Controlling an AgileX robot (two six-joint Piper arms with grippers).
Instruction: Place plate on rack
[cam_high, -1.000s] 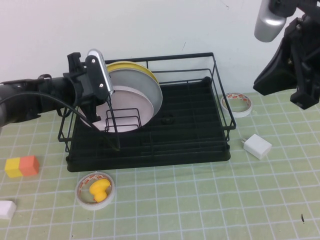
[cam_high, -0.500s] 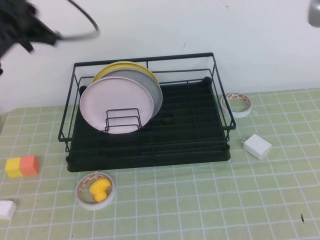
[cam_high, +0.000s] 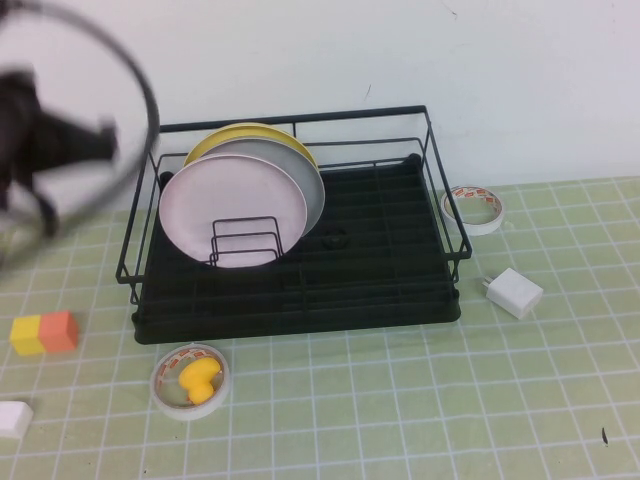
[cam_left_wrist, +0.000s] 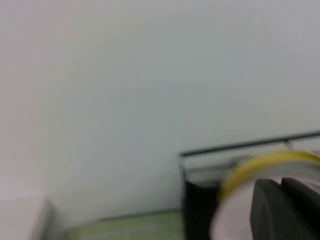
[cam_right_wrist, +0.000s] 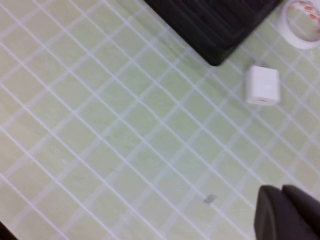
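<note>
Plate (cam_high: 233, 207) standing on edge in the left part of the rack (cam_high: 380, 262), leaning back on a grey plate (cam_high: 308, 178), with a yellow plate (cam_high: 245, 132) behind that; a low wire divider (cam_high: 245, 240) crossing its lower front. Nothing gripping it.

Outward on the desk (cam_high: 400, 400): tape roll (cam_high: 474, 208) and white charger (cam_high: 513, 292) to the right of the rack, a second tape ring holding a yellow toy (cam_high: 196, 379) near the front left corner, a yellow-and-orange block (cam_high: 44, 332) and a small white piece (cam_high: 14, 418) further left.

Left claw (cam_high: 50, 150) raised at the far left as a dark smear, well apart from the rack; clenched. Left wrist view adds wall, a rack corner and the yellow rim (cam_left_wrist: 265, 165).

Right claw (cam_right_wrist: 287, 212) missing from the high view; right wrist view looks down on desk squares, the charger (cam_right_wrist: 262, 85) and the rack's corner (cam_right_wrist: 215, 25). It is clenched too.
</note>
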